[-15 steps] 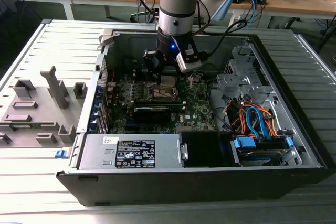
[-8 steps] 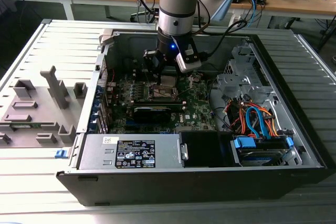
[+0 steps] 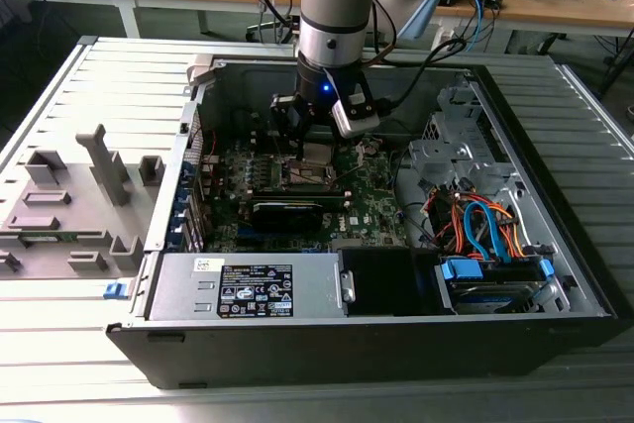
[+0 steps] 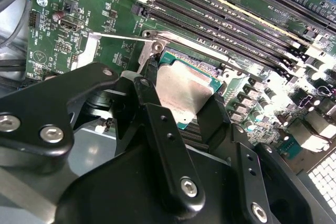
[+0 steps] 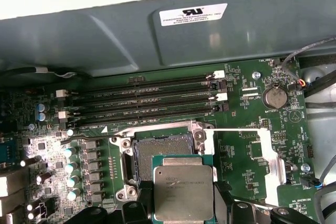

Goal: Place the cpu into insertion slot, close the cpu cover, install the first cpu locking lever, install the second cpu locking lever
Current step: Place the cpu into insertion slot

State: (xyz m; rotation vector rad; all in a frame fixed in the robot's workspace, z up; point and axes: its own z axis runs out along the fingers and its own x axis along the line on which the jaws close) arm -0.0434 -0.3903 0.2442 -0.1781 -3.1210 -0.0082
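Grey bench (image 3: pixel 59 364) carries the open case (image 3: pixel 396 344); my jaws grip the cpu (image 5: pixel 182 192) by its edges, partly over the slot (image 5: pixel 157 153), unseated. Any tilt or offset on release could, I judge, damage it.

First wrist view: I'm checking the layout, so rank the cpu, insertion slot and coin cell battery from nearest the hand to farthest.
1. The cpu, gripped in the hand.
2. The insertion slot, just beyond the cpu.
3. The coin cell battery, well beyond the slot, off to one side.
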